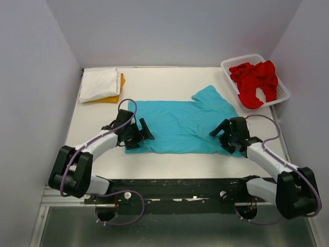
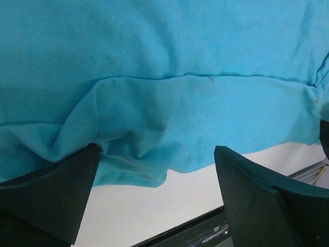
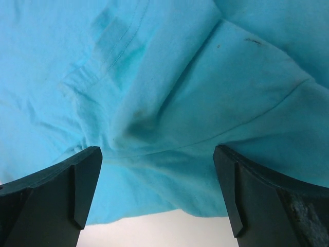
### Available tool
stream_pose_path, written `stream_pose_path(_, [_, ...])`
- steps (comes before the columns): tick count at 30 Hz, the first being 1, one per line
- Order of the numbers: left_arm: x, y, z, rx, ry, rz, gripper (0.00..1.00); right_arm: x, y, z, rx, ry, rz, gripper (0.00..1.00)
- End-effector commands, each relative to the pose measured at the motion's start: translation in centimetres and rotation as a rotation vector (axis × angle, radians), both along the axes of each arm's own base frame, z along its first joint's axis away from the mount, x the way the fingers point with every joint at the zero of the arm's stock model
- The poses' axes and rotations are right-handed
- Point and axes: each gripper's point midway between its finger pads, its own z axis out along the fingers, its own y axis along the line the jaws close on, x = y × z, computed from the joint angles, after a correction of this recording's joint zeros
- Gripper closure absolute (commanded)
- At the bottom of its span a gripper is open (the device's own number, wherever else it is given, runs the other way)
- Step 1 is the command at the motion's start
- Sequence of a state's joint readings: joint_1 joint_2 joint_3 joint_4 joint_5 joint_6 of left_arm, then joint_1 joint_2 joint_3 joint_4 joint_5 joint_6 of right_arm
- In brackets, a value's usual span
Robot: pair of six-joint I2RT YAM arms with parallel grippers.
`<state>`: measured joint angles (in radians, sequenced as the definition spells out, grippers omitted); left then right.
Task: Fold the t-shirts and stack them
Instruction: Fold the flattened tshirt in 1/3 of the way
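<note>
Wide-spread jaws of L gripper (image 2: 157, 149) & R gripper (image 3: 158, 149) are held over soft turquoise cloth t-shirt (image 1: 180, 123); near edge should be pinched evenly.

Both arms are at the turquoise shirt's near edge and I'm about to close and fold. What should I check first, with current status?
1. Left gripper open, fingers either side of the turquoise short-sleeved cloth t-shirt's near hem: ok.
2. Right gripper open over the same near edge: ok.
3. Cloth flat at the grip spots: not ok, puckered between both pairs of fingers.
4. Fingers low enough to pinch cloth: cannot tell.
5. Folded white shirt on the orange shirt, far left, apart from both arms: ok.
6. Red shirts inside the white slatted plastic basket: ok.
</note>
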<state>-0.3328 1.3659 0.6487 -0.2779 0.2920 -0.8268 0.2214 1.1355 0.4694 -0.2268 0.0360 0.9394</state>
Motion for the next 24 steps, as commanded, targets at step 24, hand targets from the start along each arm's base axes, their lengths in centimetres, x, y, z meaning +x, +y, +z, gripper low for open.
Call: stream_pose_path(24, [-5.2,1.2,4.7,0.129,-0.116,0.022,0.01,0.2,-0.1,9.0,-0.155,-0.167,0.223,0.04])
